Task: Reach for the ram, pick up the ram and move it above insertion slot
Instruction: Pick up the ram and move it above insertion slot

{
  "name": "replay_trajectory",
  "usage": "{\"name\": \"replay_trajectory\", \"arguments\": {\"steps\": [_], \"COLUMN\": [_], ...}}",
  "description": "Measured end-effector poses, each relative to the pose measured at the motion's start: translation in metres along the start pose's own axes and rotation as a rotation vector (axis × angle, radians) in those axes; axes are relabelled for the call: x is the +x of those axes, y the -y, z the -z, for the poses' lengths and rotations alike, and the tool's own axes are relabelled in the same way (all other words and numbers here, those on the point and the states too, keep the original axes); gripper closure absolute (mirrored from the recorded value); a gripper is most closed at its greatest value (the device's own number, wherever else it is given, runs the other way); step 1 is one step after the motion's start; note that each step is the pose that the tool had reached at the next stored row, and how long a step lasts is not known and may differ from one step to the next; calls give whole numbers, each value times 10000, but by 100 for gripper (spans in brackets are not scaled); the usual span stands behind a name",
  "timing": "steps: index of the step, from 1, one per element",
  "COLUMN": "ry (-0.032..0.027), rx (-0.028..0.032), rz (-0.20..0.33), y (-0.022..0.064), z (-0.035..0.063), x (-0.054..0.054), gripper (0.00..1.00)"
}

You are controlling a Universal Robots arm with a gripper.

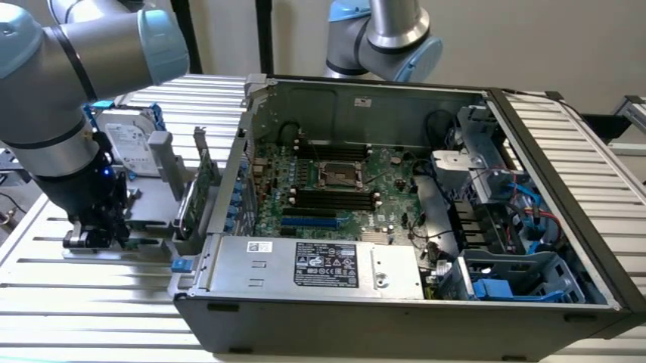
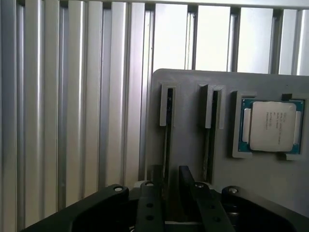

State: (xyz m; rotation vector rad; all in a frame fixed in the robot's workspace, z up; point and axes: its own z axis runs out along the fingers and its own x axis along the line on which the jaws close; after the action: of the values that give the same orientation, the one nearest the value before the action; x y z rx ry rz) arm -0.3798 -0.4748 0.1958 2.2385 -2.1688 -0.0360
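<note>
The ram (image 2: 167, 126) is a thin dark stick seen edge-on, standing in a slot of the grey holder (image 2: 188, 96). A second stick (image 2: 211, 126) stands in the neighbouring slot. My gripper (image 2: 170, 170) is low over the holder, with one finger (image 2: 150, 203) on each side of the first ram's near end and a narrow gap left around it. In the exterior view the gripper (image 1: 96, 233) hangs at the holder (image 1: 151, 208), on that view's left, outside the computer case. The black insertion slots (image 1: 328, 199) lie on the motherboard inside the case.
A processor chip (image 2: 272, 125) sits in a recess of the holder beside the sticks. A silver hard drive (image 1: 131, 144) and a green expansion card (image 1: 207, 181) stand upright between the arm and the open case (image 1: 404, 318). A second arm (image 1: 389, 38) stands behind the case.
</note>
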Motion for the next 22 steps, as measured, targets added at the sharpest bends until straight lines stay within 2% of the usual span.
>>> {"name": "replay_trajectory", "arguments": {"steps": [1, 2, 7, 11, 22], "ry": [5, 11, 20, 44, 73], "rx": [-21, -45, -182, -244, -262], "rz": [1, -1, -40, -74, -259], "y": [3, 5, 12, 22, 32], "z": [0, -1, 1, -1, 0], "x": [2, 3, 16, 21, 25], "gripper": [72, 79, 79, 87, 87]}}
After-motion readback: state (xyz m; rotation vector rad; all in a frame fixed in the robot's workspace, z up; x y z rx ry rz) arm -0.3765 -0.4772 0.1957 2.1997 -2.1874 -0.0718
